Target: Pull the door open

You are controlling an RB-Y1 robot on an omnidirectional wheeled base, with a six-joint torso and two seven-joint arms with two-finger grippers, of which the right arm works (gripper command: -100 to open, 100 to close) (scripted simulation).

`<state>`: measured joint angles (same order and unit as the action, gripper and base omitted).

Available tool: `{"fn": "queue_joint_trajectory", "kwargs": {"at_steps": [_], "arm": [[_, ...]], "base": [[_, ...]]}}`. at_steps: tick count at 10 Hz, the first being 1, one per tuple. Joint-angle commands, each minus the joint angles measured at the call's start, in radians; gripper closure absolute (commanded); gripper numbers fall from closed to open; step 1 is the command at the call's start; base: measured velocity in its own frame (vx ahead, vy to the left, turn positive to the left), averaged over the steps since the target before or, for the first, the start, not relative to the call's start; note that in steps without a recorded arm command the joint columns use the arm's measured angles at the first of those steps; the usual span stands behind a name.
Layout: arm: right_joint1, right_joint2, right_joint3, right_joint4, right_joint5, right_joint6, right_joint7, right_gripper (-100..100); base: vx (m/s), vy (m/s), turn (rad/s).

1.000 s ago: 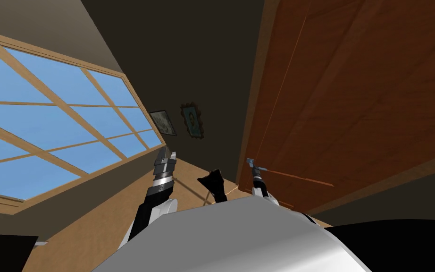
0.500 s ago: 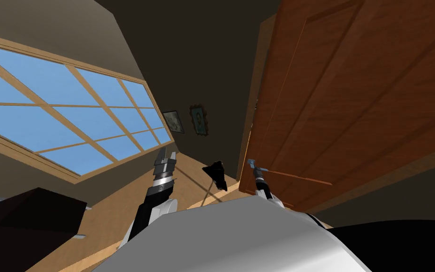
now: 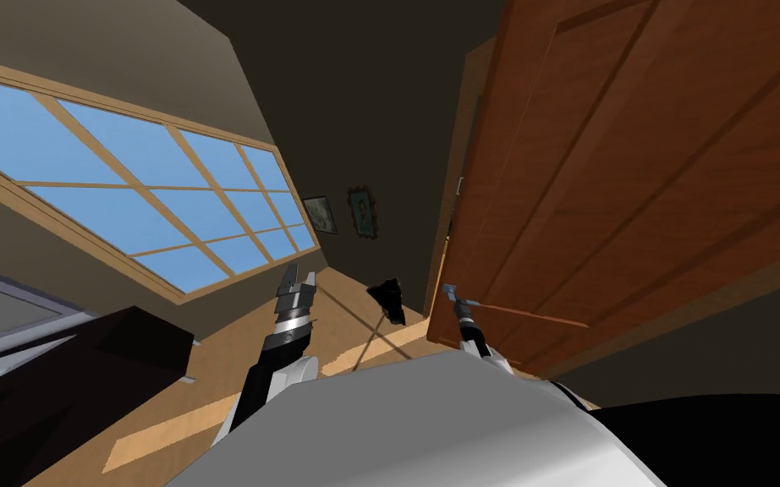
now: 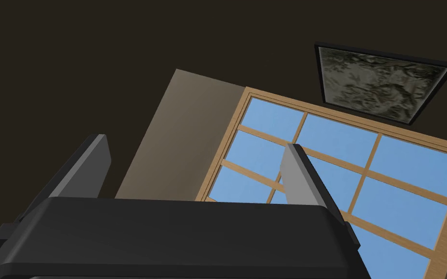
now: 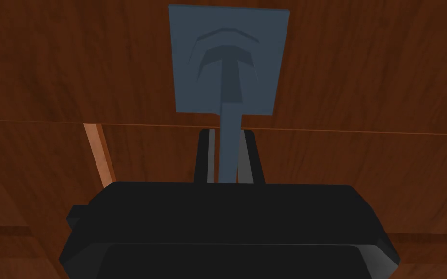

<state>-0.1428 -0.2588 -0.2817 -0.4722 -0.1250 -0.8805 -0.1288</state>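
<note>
A brown wooden door fills the right of the head view, standing a little out of its frame. Its blue-grey lever handle runs down from a square blue-grey plate on the wood. My right gripper is shut on the lever, its fingers pressing both sides. In the head view that gripper sits at the door's near edge. My left gripper hangs open in the air to the left, holding nothing; its fingers stand wide apart.
A large window with a light wooden frame spans the left wall. Two small pictures hang on the dark wall beside the door frame. Dark furniture stands at the lower left on the wooden floor.
The door has swung further out of its frame with my right gripper on the lever. The whole head view has shifted: window and pictures slid right, and dark furniture came in at lower left.
</note>
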Motion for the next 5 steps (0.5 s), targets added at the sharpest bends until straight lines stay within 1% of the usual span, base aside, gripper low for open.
{"fn": "queue_joint_trajectory", "kwargs": {"at_steps": [1,4,5], "arm": [[0.007,-0.003,0.019,0.000,0.012,-0.004,-0.019,100],[0.016,-0.018,0.056,-0.005,0.036,-0.015,-0.059,100],[0.018,-0.021,0.063,-0.006,0.041,-0.017,-0.066,100]], "base": [[-0.215,0.021,0.082],[-0.250,-0.036,0.110],[-0.227,-0.024,0.078]]}}
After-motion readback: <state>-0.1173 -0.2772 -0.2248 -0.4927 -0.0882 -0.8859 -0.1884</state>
